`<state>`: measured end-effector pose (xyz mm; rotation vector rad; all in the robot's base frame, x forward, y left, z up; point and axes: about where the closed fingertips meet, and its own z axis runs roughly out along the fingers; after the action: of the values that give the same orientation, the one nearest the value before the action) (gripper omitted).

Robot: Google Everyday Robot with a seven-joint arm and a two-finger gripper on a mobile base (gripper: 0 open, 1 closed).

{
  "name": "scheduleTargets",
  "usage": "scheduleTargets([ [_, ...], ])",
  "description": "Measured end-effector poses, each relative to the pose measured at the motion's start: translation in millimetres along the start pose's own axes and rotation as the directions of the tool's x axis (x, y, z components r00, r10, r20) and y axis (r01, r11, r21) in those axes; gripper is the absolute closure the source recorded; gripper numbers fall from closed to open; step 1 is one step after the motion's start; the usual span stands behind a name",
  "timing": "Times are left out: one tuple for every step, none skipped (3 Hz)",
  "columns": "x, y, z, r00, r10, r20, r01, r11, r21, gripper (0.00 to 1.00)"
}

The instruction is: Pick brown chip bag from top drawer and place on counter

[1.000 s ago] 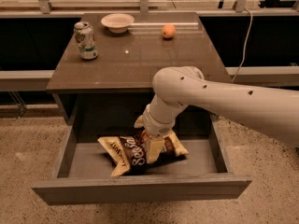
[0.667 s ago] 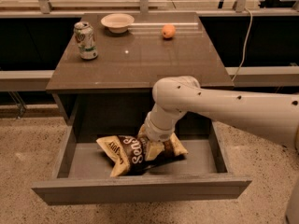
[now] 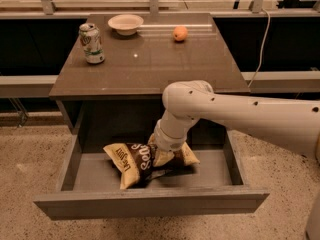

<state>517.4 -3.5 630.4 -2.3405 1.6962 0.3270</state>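
Observation:
The brown chip bag (image 3: 134, 164) lies crumpled on the grey floor of the open top drawer (image 3: 150, 205), dark brown with pale yellow ends and white lettering. My gripper (image 3: 163, 153) reaches down into the drawer and sits right on the bag's right half; my white wrist covers its tip. My white arm (image 3: 250, 116) comes in from the right, passing over the drawer in front of the counter's edge. The counter (image 3: 150, 66) is the glossy dark top above the drawer.
On the counter stand a green-and-white soda can (image 3: 92, 44) at the back left, a white bowl (image 3: 125, 24) at the back middle and an orange (image 3: 180, 33) to its right. Speckled floor (image 3: 30, 154) surrounds the cabinet. A white cable (image 3: 260, 39) hangs at the right.
My arm has sunk a little lower into the drawer and onto the bag. The bag lies in about the same spot.

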Motion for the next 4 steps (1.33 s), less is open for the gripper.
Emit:
scheduleTargets([
  [-2.6,0.5,-4.9,1.0,-0.001,0.007,0.001,1.0,0.009,1.0],
  [-32.1,10.5,-48.8,0.993,-0.023,0.119,0.006,0.9899,0.141,1.0],
  [-61.9,10.6,-131.2,0.961,-0.106,0.255,0.014,0.9405,0.34,1.0],
  [-65.4,-0.9,-182.2,0.951,-0.14,0.275,0.021,0.919,0.394,1.0],
])
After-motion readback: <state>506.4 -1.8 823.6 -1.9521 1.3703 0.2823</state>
